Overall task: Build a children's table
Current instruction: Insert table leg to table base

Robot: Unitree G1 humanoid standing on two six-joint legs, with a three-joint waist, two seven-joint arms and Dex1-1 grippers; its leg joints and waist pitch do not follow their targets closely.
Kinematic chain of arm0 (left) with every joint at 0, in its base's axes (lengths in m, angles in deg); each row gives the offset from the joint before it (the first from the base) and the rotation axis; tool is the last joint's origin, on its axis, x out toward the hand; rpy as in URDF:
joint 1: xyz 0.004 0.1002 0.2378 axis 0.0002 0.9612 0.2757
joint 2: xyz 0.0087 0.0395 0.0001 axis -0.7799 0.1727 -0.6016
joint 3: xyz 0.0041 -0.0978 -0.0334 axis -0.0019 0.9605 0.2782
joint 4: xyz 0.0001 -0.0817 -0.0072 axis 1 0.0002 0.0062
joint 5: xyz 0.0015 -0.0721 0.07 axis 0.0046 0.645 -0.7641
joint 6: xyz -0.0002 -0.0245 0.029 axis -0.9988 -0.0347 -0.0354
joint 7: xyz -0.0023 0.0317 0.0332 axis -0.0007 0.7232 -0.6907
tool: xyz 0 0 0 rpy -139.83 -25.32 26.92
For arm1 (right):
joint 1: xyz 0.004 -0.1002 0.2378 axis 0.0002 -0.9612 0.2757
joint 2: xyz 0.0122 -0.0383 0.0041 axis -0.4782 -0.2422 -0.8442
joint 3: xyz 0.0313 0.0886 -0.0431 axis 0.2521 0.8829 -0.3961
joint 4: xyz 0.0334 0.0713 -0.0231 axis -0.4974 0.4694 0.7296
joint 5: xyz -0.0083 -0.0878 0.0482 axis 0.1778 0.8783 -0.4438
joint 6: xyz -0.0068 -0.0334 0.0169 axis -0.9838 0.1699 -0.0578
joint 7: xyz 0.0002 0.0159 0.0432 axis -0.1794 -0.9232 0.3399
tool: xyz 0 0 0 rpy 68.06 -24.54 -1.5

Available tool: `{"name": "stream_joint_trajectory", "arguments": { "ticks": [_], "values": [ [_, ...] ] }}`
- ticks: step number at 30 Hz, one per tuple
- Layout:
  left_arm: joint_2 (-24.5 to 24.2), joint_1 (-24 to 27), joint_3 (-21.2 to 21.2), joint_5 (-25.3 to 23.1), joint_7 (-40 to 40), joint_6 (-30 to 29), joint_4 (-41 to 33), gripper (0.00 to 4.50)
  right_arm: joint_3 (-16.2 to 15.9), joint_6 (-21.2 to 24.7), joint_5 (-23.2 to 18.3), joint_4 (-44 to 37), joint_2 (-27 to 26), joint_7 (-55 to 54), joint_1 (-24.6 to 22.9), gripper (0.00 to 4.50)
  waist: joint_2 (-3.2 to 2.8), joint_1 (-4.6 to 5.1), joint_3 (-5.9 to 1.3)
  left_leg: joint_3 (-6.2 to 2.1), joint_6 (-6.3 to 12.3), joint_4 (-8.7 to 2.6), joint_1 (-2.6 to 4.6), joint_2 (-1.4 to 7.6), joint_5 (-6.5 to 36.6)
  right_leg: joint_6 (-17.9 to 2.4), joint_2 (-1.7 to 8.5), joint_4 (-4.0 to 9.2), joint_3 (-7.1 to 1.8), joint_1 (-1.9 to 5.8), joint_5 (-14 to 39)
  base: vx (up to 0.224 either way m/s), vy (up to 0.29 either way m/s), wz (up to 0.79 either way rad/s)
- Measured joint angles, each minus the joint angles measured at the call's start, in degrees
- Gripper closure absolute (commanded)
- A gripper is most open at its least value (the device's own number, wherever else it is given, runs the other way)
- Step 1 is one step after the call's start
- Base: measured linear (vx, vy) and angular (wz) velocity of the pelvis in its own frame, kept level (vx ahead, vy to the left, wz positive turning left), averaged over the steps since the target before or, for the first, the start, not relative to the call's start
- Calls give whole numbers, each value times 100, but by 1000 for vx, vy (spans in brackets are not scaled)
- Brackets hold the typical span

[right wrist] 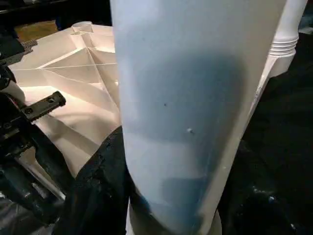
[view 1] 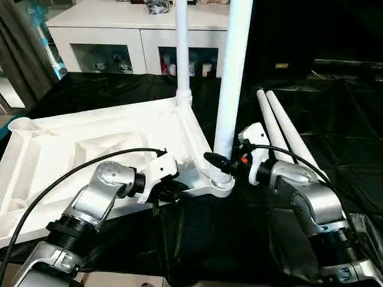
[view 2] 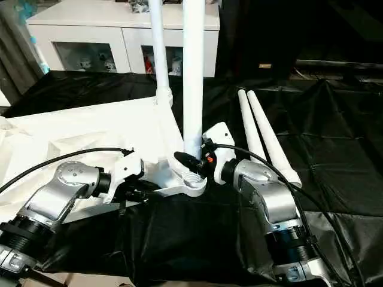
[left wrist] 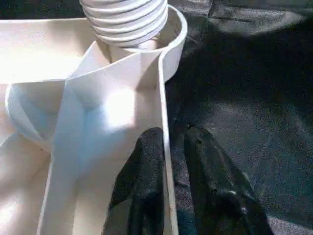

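Observation:
The children's table top [view 1: 90, 149] lies upside down on the black cloth, ribbed underside up. One white leg [view 1: 182, 54] stands upright in its far corner socket. A second leg [view 1: 232, 84] stands in the near corner socket [view 1: 220, 182], its threaded end [left wrist: 127, 19] partly showing above the socket. My right gripper [view 1: 222, 162] is shut on this leg just above the socket, black fingers [right wrist: 98, 181] wrapping the tube [right wrist: 186, 98]. My left gripper [left wrist: 171, 134] is shut on the top's thin rim [left wrist: 164, 98] beside that socket. Two loose legs [view 1: 281, 128] lie to the right.
A white glass-door cabinet [view 1: 108, 36] stands behind the black-draped table [view 1: 335, 119]. An open corner socket [view 1: 21, 124] shows at the top's far left. A black cable [view 1: 72, 173] arcs over my left forearm. The cloth's front edge lies close below my arms.

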State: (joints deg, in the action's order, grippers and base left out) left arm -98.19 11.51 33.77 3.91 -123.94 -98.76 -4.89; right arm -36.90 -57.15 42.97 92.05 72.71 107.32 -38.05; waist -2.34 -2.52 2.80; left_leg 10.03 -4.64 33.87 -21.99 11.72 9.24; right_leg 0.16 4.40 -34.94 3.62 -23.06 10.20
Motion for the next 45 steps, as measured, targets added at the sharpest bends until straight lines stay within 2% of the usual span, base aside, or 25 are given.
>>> {"name": "stream_joint_trajectory", "arguments": {
  "ticks": [1,3,7,17,27,30,39,41,45],
  "values": [
    [0,-14,-3,0,15,0,28,403,0,16,-1,-3,1,5,0,260,0,2,0,0,0,0,0,0,0,0,0,0,0,0,0,0,0,0],
    [0,-20,-32,-18,29,0,137,435,-2,85,-2,-18,17,36,12,260,0,8,0,0,0,0,1,0,0,-3,0,0,0,1,-1,0,0,0],
    [0,-23,-36,-46,87,1,178,448,-49,183,-2,-26,93,92,53,260,3,-16,-3,0,0,0,5,0,0,-1,0,-1,1,4,0,0,0,0],
    [2,-32,-81,-106,143,24,188,450,-167,529,-17,-195,318,285,9,260,32,-34,-20,-1,0,0,11,0,0,18,0,-1,0,10,11,0,0,0],
    [14,-39,-100,-53,123,35,188,450,-157,587,-40,-209,358,303,18,261,37,-63,-23,-1,0,0,10,0,0,19,0,0,0,9,12,0,0,0],
    [1,-39,-91,-51,123,28,189,450,-65,545,-87,-37,244,287,59,261,38,-53,-23,-1,0,0,10,0,0,19,0,0,0,8,11,0,0,0],
    [-15,-38,-73,-49,162,48,196,450,545,454,-615,350,-125,171,-109,261,42,-42,-20,-2,0,-1,8,0,0,19,0,0,1,4,11,0,0,0],
    [-5,-38,-73,-46,190,117,226,450,690,400,-726,424,-184,171,-187,261,28,-48,-17,-2,0,-1,7,0,0,19,0,1,1,4,11,0,0,0],
    [19,-39,-73,-39,212,180,287,450,783,97,-795,424,-270,194,-396,261,-5,-70,-19,-4,0,-4,8,0,0,19,0,1,3,5,11,0,0,0]
  ]
}}
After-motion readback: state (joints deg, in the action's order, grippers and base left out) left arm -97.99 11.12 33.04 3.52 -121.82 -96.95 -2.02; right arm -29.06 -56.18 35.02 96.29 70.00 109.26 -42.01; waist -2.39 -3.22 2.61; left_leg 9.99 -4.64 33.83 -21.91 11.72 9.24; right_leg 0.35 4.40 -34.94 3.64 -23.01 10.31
